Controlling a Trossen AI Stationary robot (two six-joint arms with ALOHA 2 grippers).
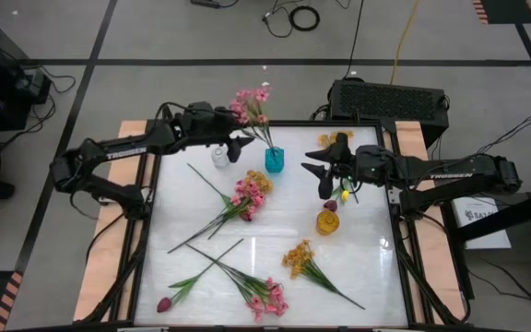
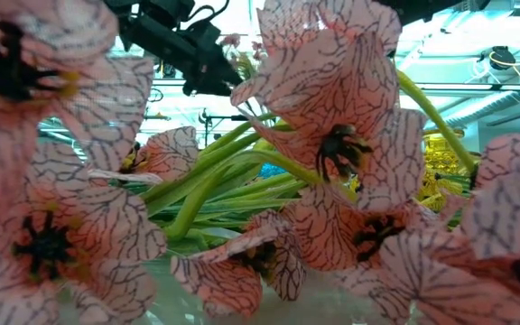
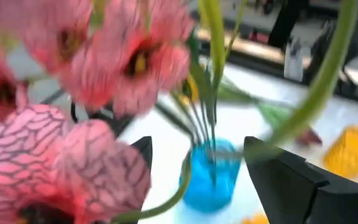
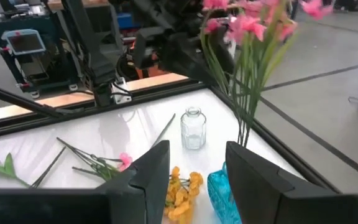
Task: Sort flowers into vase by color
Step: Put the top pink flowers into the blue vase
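Left gripper [image 1: 240,140] hangs by the table's far edge, fingers spread around the green stems of a pink spray [image 1: 253,106] whose stem ends sit in the blue vase [image 1: 274,160] (probably steadying it while it settles). Right gripper [image 1: 319,170], fingers apart and empty, waits near the right edge above the amber vase [image 1: 327,221], which looks empty. A clear glass jar [image 1: 220,157] beside the blue vase looks empty. More pink sprays [image 1: 250,194], a yellow-orange cluster [image 1: 299,259] and a magenta tulip bud [image 1: 164,303] lie unsorted toward the near edge.
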